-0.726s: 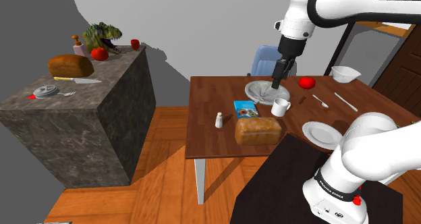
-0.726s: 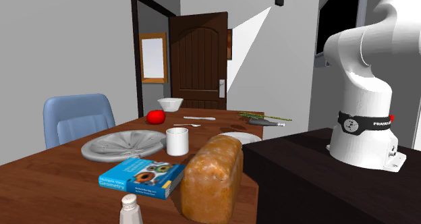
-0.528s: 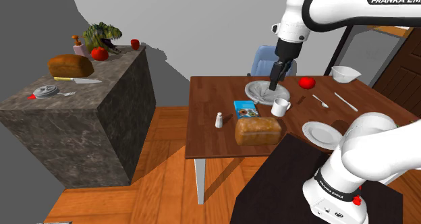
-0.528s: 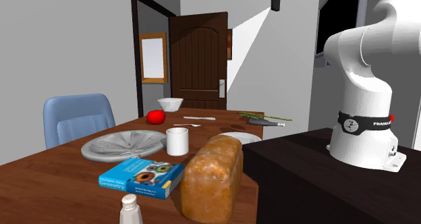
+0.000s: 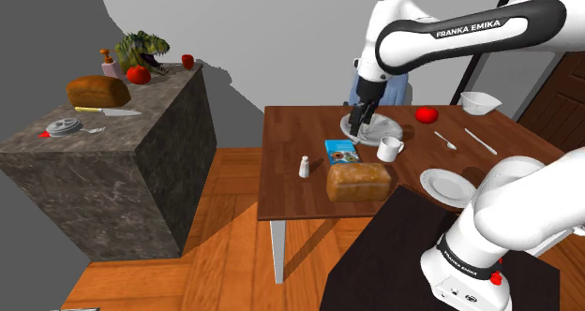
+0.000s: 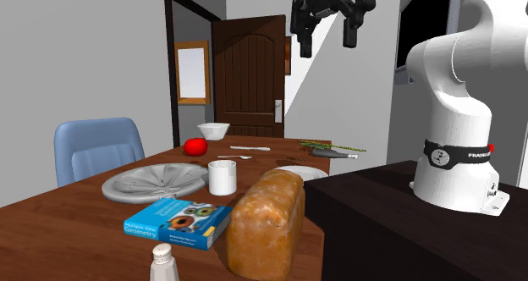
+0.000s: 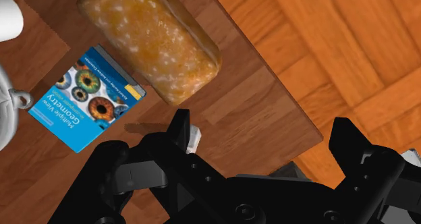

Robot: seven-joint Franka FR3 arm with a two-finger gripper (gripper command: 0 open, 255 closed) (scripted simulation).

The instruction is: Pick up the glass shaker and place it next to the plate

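Shaker (image 5: 304,166) stands upright on the table (image 5: 291,140) near the bread loaf (image 5: 357,180), apart from the raised fingers (image 5: 353,128).

Second exterior view: it sits at the table's near edge (image 6: 163,262), with the fingers (image 6: 302,35) spread high above.

Wrist view: its pale cap (image 7: 193,137) peeks beside one finger, unheld.

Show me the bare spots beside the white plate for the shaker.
Bare wood lies between the white plate, the mug and the spoon: probably the best spot. Another open patch runs from the shaker along the table edge facing the stone counter. The book, loaf and mug crowd together.
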